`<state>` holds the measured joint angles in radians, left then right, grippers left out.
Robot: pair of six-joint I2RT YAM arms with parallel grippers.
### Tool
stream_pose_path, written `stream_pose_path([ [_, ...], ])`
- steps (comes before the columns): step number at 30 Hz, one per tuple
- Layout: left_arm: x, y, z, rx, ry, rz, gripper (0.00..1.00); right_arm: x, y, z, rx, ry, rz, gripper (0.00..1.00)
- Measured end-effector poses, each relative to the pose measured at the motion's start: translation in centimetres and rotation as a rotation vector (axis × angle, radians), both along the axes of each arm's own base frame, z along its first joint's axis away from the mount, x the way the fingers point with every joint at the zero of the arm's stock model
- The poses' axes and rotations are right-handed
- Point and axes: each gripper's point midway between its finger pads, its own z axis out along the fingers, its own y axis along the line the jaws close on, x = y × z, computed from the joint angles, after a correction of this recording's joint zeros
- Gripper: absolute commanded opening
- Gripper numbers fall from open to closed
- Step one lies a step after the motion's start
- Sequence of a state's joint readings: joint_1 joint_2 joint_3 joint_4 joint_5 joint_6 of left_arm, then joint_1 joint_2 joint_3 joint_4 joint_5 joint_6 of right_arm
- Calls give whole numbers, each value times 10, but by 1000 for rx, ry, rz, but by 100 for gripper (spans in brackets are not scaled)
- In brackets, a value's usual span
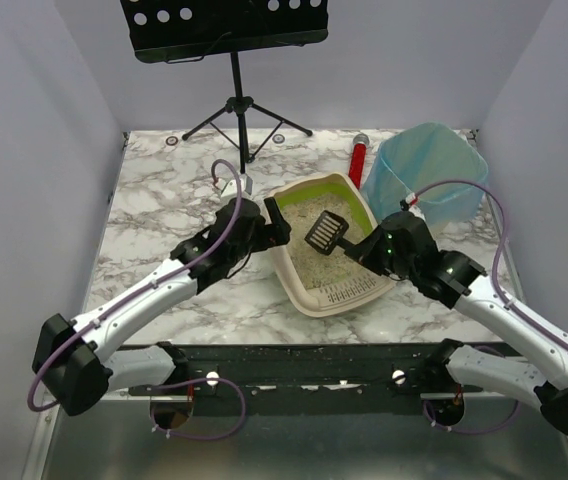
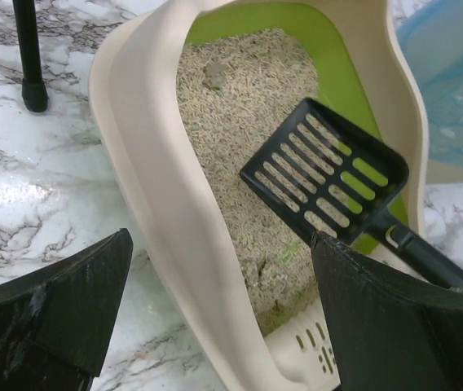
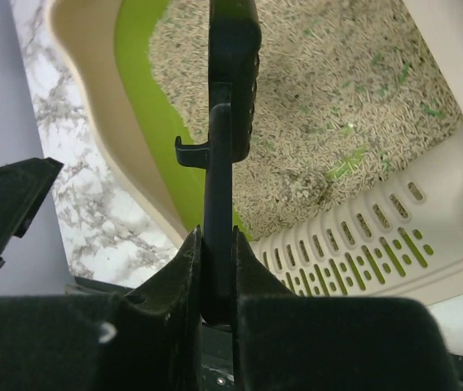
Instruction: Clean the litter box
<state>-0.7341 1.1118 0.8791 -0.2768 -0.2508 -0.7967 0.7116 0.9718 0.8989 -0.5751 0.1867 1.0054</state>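
The litter box (image 1: 294,275) sits at the middle of the worktop (image 1: 164,200), between the two arms, its slotted grille (image 1: 349,293) at the near end. The litter (image 2: 231,147) covers the floor of the box unevenly. One clump (image 3: 306,187) lies close to the grille among a few green specks, and another lump shows near the far end in the left wrist view. A black slotted scoop (image 1: 326,232) hangs tilted over the litter. Its blade looks bare, with the box showing through the slots. The right tool (image 1: 364,247) is clamped tight on the scoop's handle. The left tool (image 1: 272,222) is spread wide at the box's left rim, with the rim passing between its fingers; whether it touches the plastic I cannot tell. The cleaning looks unfinished: waste remains in the litter and nothing is on the scoop, so the clumps have yet to be lifted out and tipped away. The likely place for them is the bin (image 1: 424,170) lined with a blue bag, which stands just beyond the box on the right; its contents are not visible. A red object (image 1: 358,157) lies beside the bin. The worktop is white marble-patterned with grey veins. A black music stand (image 1: 234,90) stands at the back, and plain pale walls close in the sides and rear.
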Motion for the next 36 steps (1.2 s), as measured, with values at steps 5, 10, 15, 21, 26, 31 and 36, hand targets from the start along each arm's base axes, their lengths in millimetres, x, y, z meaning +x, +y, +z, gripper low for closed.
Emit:
stream_pose_path([
  [5,23,-9,-16,84,58,45,96,5,-1,-34,26,95,-117,1],
  [10,37,-14,-34,163,121,78,85,10,3,-56,42,141,-170,1],
  [15,40,-15,-50,218,169,94,78,21,12,-61,77,147,-200,1],
  [21,35,-14,-67,277,232,120,70,33,15,-72,123,134,-261,1],
  [26,29,-13,-76,308,269,129,56,41,19,-80,171,108,-288,1],
  [31,29,-14,-80,324,289,133,53,56,27,-87,195,73,-299,1],
  [36,28,-16,-80,322,289,131,52,73,39,-96,203,52,-309,1],
])
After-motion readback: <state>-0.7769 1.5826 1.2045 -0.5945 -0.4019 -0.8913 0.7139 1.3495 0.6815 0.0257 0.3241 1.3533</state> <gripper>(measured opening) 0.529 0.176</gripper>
